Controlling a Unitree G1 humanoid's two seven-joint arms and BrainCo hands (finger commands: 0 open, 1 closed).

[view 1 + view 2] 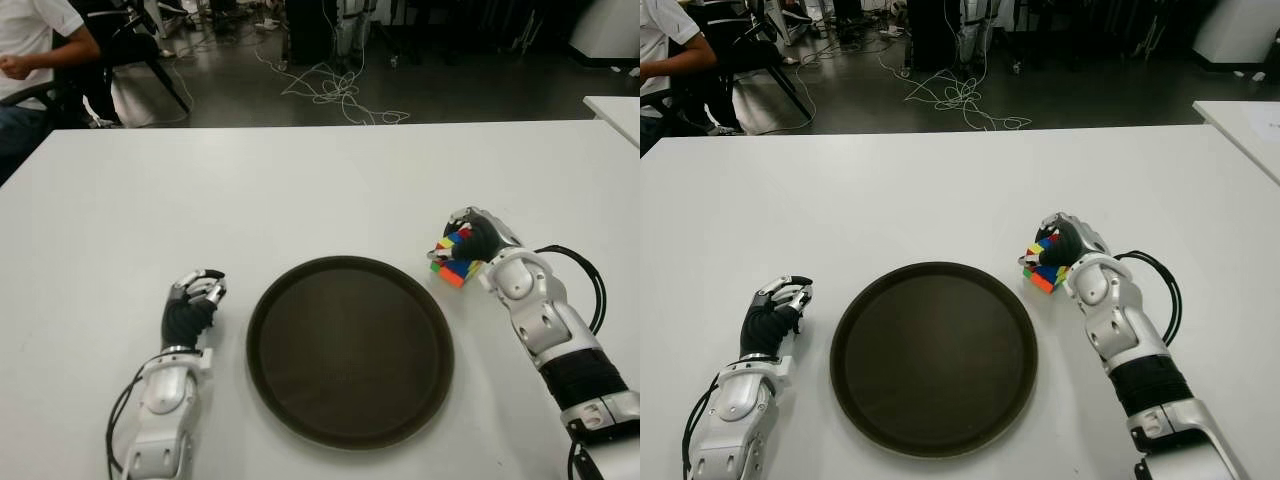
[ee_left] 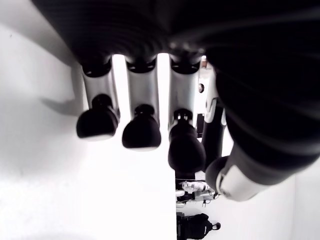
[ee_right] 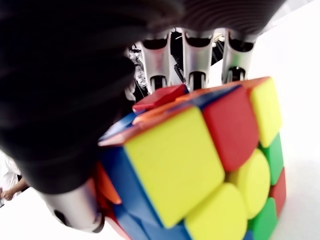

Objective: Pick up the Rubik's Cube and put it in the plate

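Right hand (image 1: 478, 243): fingers wrapped around the Rubik's Cube (image 1: 452, 257), held just right of the plate (image 1: 350, 350) rim. Left hand (image 1: 193, 300): fingers curled, nothing held, left of the plate. Counter (image 1: 300, 190): white. Seated person (image 1: 30, 50): far beyond the plate.

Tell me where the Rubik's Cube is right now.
The Rubik's Cube is in the right hand, just right of the plate, not yet in it.
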